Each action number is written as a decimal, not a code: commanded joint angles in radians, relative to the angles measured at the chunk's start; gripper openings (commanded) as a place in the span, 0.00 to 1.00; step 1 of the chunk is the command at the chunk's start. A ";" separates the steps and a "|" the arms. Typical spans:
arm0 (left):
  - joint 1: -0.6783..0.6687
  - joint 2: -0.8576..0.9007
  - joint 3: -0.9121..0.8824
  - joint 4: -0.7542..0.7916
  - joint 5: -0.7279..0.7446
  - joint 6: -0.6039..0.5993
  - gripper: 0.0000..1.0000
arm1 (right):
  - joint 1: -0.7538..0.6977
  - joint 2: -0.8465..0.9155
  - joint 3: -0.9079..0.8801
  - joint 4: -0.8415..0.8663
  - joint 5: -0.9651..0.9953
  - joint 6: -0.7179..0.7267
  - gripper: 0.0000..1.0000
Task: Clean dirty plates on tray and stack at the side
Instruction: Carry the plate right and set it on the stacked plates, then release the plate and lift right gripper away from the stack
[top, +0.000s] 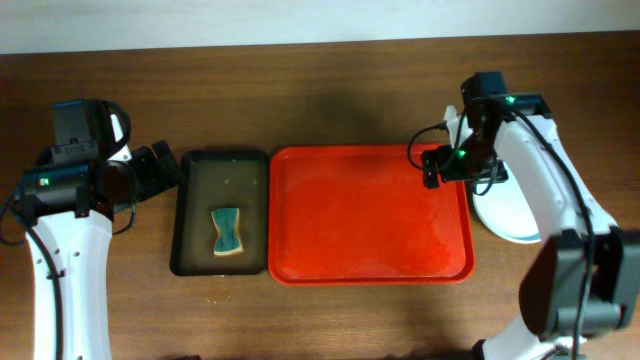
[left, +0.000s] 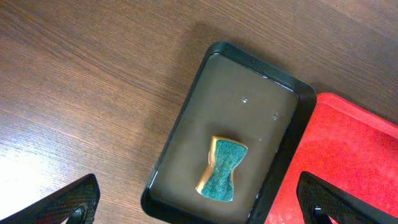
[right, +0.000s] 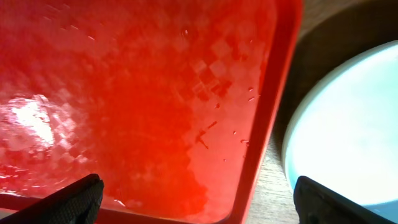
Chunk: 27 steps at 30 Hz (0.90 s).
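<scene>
With the plates (top: 505, 215) on the desk just right of the bare red tray (top: 360, 220), the right gripper (top: 430, 165), wide open and empty above the tray's far right corner, could knock their rim if it swings right too low; the left gripper (top: 160, 170) hangs open and empty at left.
</scene>
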 joint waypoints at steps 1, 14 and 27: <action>0.002 -0.008 0.010 0.001 0.008 -0.010 0.99 | 0.006 -0.138 -0.003 0.000 0.002 0.000 0.98; 0.002 -0.008 0.010 0.001 0.008 -0.010 0.99 | 0.013 -0.824 -0.003 -0.001 0.002 0.000 0.98; 0.002 -0.008 0.010 0.001 0.008 -0.009 0.99 | 0.327 -1.344 -0.003 -0.061 0.002 0.000 0.98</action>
